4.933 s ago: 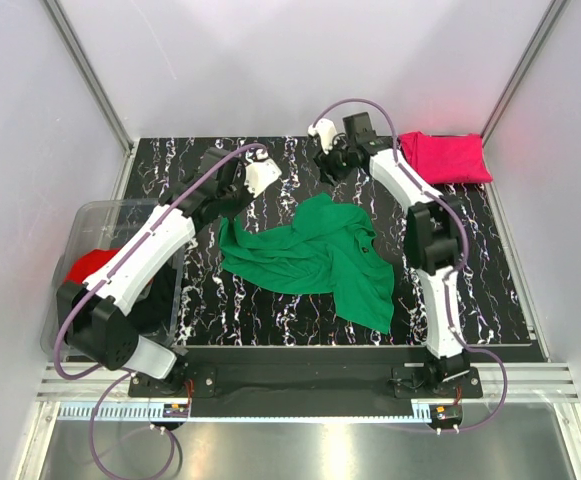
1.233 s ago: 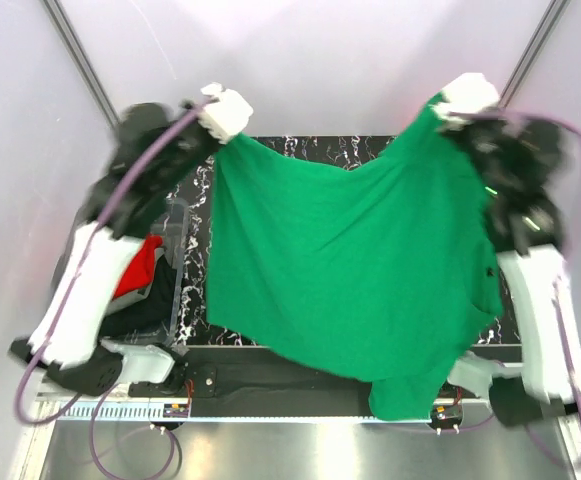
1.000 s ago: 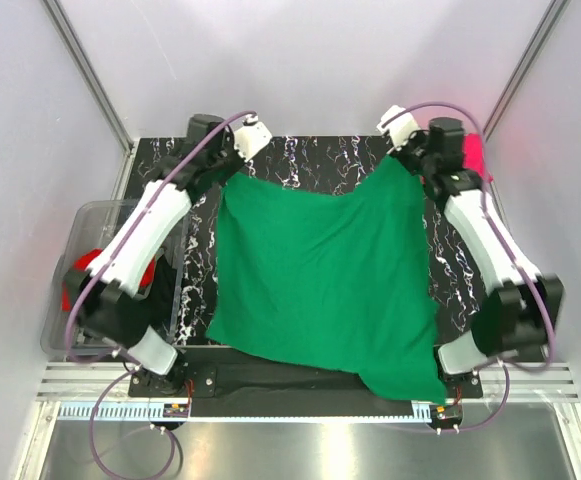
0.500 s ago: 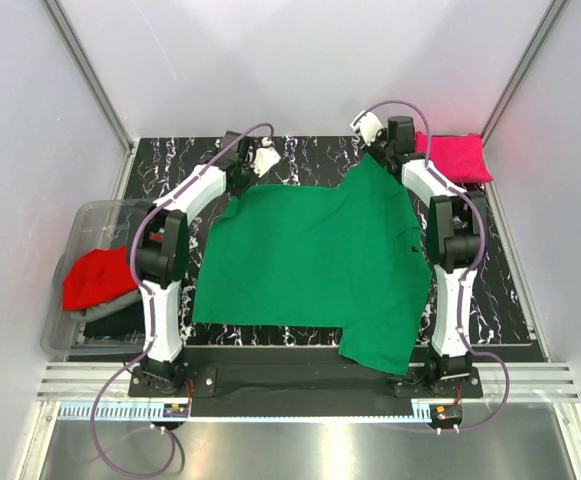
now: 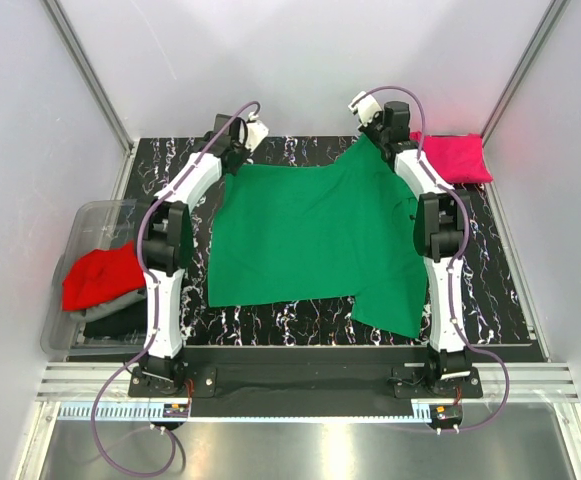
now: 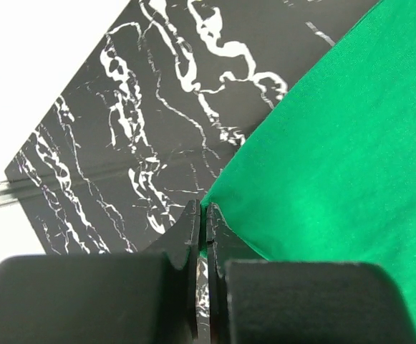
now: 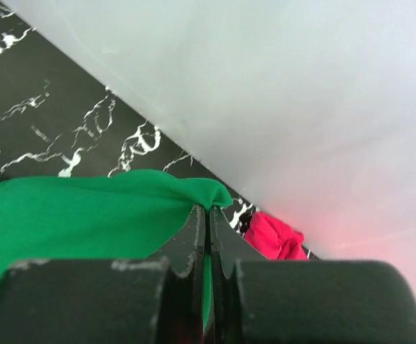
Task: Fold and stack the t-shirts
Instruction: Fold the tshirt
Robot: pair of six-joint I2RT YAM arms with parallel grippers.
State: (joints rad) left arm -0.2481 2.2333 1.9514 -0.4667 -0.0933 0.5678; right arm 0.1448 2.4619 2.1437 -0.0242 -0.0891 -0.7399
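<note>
Green t-shirt (image 5: 315,235): matte knit cloth spread nearly flat across the middle of the surface (image 5: 195,300), a black slab with white marble-like veining. Outline is roughly rectangular, and one flap at the near right reaches closer to the arm bases than the rest.

Left hand (image 6: 202,215): black fingers pressed together, pinching the shirt's far left corner just above the slab. Right hand (image 7: 208,215): fingers likewise closed on the far right corner, and the cloth bunches into a small fold at the tips.

Magenta t-shirt (image 5: 453,157): folded into a soft-edged rectangle at the far right corner of the surface, apart from the green one.

Red t-shirt (image 5: 98,278): crumpled on dark cloth inside the clear plastic bin (image 5: 80,222) off the left edge.
</note>
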